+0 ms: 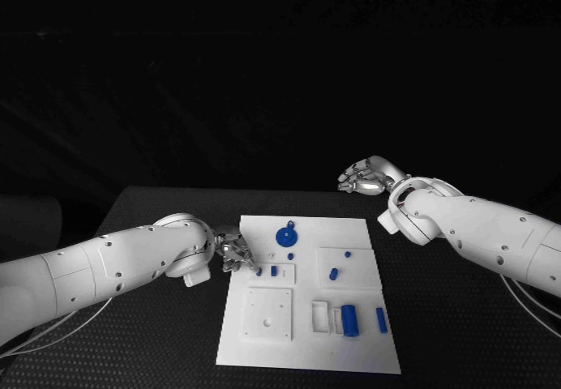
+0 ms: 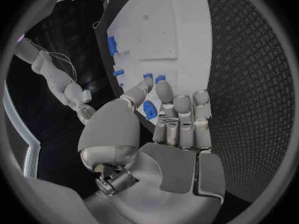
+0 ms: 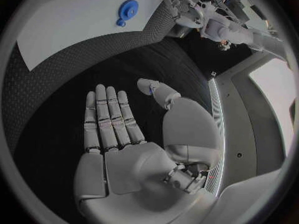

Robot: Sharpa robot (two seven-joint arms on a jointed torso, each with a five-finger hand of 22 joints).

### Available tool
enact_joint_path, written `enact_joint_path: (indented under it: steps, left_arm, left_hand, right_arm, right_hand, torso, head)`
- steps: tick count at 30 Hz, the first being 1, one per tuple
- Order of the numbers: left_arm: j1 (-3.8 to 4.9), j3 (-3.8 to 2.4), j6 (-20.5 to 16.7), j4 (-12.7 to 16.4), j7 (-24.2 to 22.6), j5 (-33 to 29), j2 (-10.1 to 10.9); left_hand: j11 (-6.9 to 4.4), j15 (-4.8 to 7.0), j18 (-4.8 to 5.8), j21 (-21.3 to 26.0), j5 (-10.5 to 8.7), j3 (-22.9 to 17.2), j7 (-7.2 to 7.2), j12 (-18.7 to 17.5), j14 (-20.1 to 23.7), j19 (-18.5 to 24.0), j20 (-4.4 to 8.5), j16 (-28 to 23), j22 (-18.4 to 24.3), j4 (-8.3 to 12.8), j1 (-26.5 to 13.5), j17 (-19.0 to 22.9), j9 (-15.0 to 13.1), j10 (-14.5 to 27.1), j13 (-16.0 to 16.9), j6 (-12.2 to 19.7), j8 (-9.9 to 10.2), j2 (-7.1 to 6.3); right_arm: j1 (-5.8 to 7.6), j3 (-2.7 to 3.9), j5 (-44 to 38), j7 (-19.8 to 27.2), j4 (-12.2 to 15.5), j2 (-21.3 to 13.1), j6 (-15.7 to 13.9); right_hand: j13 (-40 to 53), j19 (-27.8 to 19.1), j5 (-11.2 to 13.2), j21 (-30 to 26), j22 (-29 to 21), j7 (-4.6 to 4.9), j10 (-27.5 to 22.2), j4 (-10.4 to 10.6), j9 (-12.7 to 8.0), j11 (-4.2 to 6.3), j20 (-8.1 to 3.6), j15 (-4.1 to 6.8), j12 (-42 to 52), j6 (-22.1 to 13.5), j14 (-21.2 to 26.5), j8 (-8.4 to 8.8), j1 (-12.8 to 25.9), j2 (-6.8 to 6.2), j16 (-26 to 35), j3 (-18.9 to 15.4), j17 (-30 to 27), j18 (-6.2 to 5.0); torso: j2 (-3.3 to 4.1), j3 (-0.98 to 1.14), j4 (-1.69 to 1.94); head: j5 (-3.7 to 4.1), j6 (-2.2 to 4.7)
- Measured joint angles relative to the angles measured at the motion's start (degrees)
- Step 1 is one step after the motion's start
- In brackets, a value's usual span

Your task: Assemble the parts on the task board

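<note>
Left hand (image 1: 234, 253) at the left edge of the white board (image 1: 351, 348), fingers extended together over it and hovering above small blue pieces (image 1: 274, 271) there; whether it has one pinched, cannot tell. Right hand (image 1: 368, 178) off the board's far right corner, part open, fingers close together, empty. Other blue pieces lie on the board: round disc (image 1: 286, 237) far end, cylinder (image 1: 351, 318) near end. Risk, as I judge it: crowded fingertips nudge a neighbouring piece out of place.
</note>
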State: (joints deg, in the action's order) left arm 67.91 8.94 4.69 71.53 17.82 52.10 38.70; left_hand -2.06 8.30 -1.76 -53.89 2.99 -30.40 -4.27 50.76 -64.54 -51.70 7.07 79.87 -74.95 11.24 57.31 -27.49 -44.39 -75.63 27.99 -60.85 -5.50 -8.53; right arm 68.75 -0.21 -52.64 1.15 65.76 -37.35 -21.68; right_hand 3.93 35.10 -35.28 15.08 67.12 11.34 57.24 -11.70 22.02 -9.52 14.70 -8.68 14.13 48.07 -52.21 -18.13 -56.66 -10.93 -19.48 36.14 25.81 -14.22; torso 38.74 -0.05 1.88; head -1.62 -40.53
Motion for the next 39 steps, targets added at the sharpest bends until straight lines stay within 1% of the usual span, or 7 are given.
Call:
enact_joint_path:
  steps: [4,8,12,14,16,31,39]
  left_arm:
    - [0.00,0.01,0.06,0.00,-0.11,0.12,-0.06]
    - [-0.01,0.01,0.09,-0.07,-0.16,0.39,-0.29]
    - [-0.01,0.02,0.09,-0.12,-0.19,0.55,-0.44]
    - [-0.01,0.02,0.08,-0.16,-0.19,0.60,-0.49]
    - [-0.02,0.02,0.06,-0.22,-0.20,0.65,-0.58]
    - [-0.20,0.04,-0.26,-0.71,-0.22,1.47,-1.36]
    - [-0.21,-0.03,-0.70,-0.49,-0.20,1.71,-0.13]
  left_hand:
    - [0.00,0.00,0.00,0.00,0.00,-0.33,0.26,0.00,0.00,0.00,0.00,0.00,0.00,1.16,2.05,0.00,0.00,0.00,0.00,-0.25,-0.22,1.98]
    - [0.00,-0.01,0.00,0.00,0.00,-0.12,0.37,0.00,0.00,0.00,0.00,0.00,0.00,1.69,3.34,-0.05,0.00,0.00,0.06,-1.31,-0.87,3.28]
    - [-0.21,0.06,0.00,0.00,0.00,-0.02,0.59,0.00,0.07,0.00,0.00,0.00,0.01,1.92,3.77,-0.05,0.00,-0.21,0.06,-1.68,-1.38,3.75]
    - [-0.21,0.17,0.00,0.00,0.00,-0.02,0.70,0.00,0.18,0.00,0.00,0.00,0.01,1.92,3.95,-0.05,0.00,-0.21,0.06,-2.21,-1.61,4.43]
    - [-0.62,0.18,0.00,0.00,0.00,0.14,0.95,-0.23,0.19,0.00,0.00,0.00,0.01,2.08,3.90,-0.05,-0.10,-0.21,0.05,-2.80,-2.35,4.92]
    - [-1.33,0.82,0.00,0.21,0.00,0.53,1.64,-0.23,-0.07,0.00,0.00,0.00,0.02,2.00,3.61,-0.04,-0.80,-0.53,0.05,-4.31,-5.11,5.68]
    - [-1.33,0.82,0.00,0.44,0.00,0.91,1.64,-0.51,-0.06,0.00,0.00,0.00,0.03,1.94,3.45,-0.04,-0.92,-0.53,0.04,-4.31,-5.78,5.51]
  right_arm:
    - [-0.01,0.00,0.00,0.00,0.00,0.00,0.00]
    - [-0.01,0.00,0.00,0.00,0.02,-0.01,0.00]
    - [-0.01,0.00,0.00,-0.01,0.03,0.00,0.00]
    - [-0.01,0.00,0.00,-0.01,0.03,0.00,0.00]
    - [-0.01,0.00,0.00,-0.01,0.03,0.01,0.00]
    - [-0.01,0.00,0.00,-0.01,0.05,0.01,0.00]
    - [-0.02,0.00,0.00,-0.02,0.04,-0.05,0.00]
  right_hand:
    - [0.00,0.00,0.00,0.00,0.00,0.00,0.00,0.00,-0.03,0.00,0.00,0.00,0.00,0.00,0.00,0.00,0.00,0.00,0.00,0.00,0.00,0.00]
    - [0.00,0.00,0.00,0.00,-0.01,0.00,0.00,0.00,-0.05,0.00,0.00,0.00,0.00,0.00,0.00,0.00,0.00,0.00,0.00,0.00,0.00,0.00]
    - [0.00,0.00,0.00,0.00,-0.01,0.00,0.00,0.00,-0.05,0.00,0.00,0.00,0.00,0.00,0.00,0.00,0.00,0.00,0.00,0.00,0.00,0.01]
    - [0.00,0.00,0.00,0.00,0.00,0.00,0.00,0.00,-0.05,0.00,0.00,0.00,0.00,0.01,0.00,0.00,0.00,0.00,0.00,0.00,0.00,0.00]
    - [0.00,0.00,0.00,0.00,0.04,-0.01,0.00,0.00,-0.05,0.00,0.00,0.00,0.00,0.01,0.00,0.00,0.00,0.00,0.00,0.00,0.00,0.00]
    - [0.00,0.00,0.00,0.00,0.04,-0.01,0.00,0.00,-0.04,0.00,0.00,0.00,0.00,0.01,0.00,0.00,0.00,0.00,0.00,0.00,-0.02,0.01]
    - [0.00,0.00,0.00,0.00,0.09,-0.02,0.00,0.00,-0.04,0.00,0.00,0.00,0.00,0.02,0.00,0.00,0.00,0.00,0.00,0.00,-0.05,0.00]
  torso:
    - [0.00,0.00,0.00]
    - [0.00,0.00,-0.01]
    - [0.00,0.00,-0.01]
    - [0.00,0.03,-0.01]
    - [0.00,0.04,-0.02]
    - [0.00,0.04,-0.03]
    - [0.00,0.01,-0.03]
  head:
    - [-0.03,0.02]
    - [-0.06,0.07]
    - [-0.07,0.05]
    - [-0.09,0.03]
    - [-0.10,0.03]
    - [-0.12,-0.01]
    - [-0.02,0.08]
